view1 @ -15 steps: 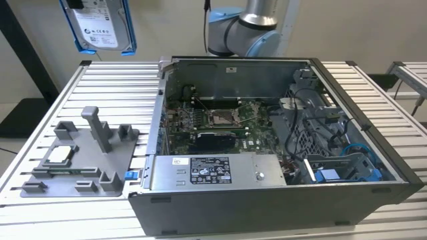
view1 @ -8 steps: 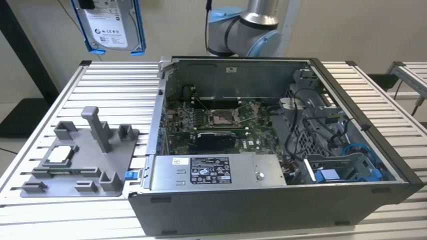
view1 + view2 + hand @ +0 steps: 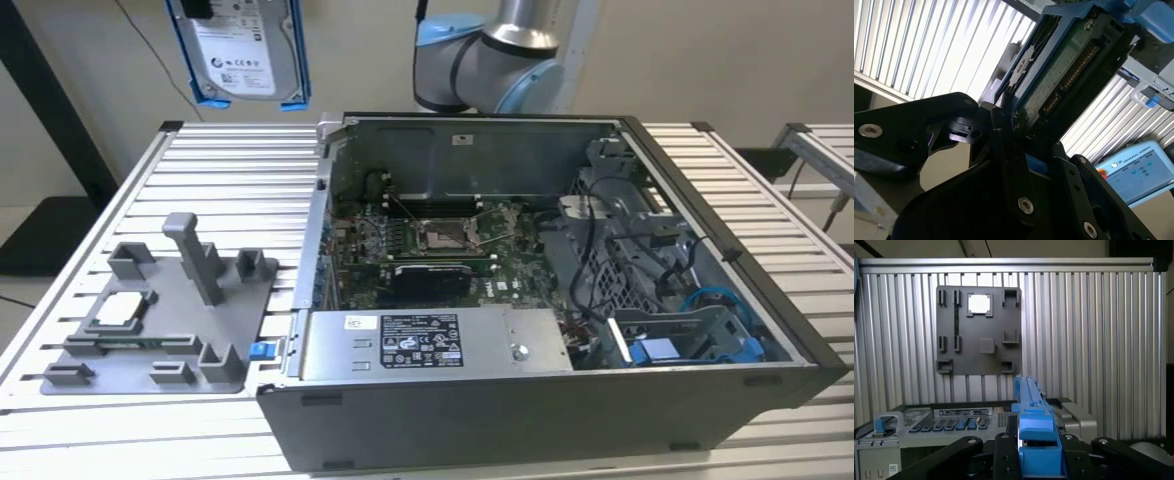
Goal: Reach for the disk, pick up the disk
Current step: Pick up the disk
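The disk (image 3: 247,50) hangs upright in the air at the exterior view's far left, clear of the slatted metal tabletop (image 3: 214,180). Its white label faces the camera and the blue frame runs down both of its long edges.

In the second wrist view the end effector (image 3: 1014,127) is clamped on the disk (image 3: 1069,60), its black fingers (image 3: 1004,150) pressed against the blue frame at one end. The green circuit-board side of the disk faces that camera. In the first wrist view the disk (image 3: 1030,405) is seen edge-on as a narrow blue strip rising out of the end effector (image 3: 1036,441), with a black finger tight against each side of it.

On the tabletop, at the exterior view's left, lies a grey fixture plate (image 3: 234,320) with a small square silver chip (image 3: 120,308) seated in it. Just to the right of the plate stands an open computer case (image 3: 507,420). A silver power-supply box (image 3: 427,342) sits along the case's near side, and the motherboard (image 3: 441,240) lies beyond it. The robot arm (image 3: 487,60) rises behind the far wall of the case.
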Robot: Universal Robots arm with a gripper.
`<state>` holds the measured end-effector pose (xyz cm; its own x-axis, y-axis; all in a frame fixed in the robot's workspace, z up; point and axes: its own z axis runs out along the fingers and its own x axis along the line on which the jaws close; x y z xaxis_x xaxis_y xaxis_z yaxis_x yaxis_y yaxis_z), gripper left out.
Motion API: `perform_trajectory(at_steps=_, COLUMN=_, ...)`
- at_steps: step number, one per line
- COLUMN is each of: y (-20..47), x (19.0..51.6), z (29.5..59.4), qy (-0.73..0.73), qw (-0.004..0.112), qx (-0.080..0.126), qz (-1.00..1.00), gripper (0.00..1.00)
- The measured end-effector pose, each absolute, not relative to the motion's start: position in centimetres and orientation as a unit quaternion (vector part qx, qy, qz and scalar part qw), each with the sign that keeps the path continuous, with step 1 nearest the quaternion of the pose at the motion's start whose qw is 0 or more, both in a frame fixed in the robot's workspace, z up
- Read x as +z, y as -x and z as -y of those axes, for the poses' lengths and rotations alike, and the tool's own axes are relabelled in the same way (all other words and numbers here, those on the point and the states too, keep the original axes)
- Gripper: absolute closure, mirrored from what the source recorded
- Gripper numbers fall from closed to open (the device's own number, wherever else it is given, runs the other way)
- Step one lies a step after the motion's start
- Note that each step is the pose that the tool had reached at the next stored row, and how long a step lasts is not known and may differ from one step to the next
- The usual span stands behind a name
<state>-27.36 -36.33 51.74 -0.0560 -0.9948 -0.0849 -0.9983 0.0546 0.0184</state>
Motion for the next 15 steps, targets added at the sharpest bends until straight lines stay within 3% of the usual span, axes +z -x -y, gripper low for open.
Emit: perform_trajectory(at_steps=15, y=23.3, x=51.7, z=36.3, qy=0.687, qw=0.025, qx=0.036, qz=-0.726, gripper=1.00)
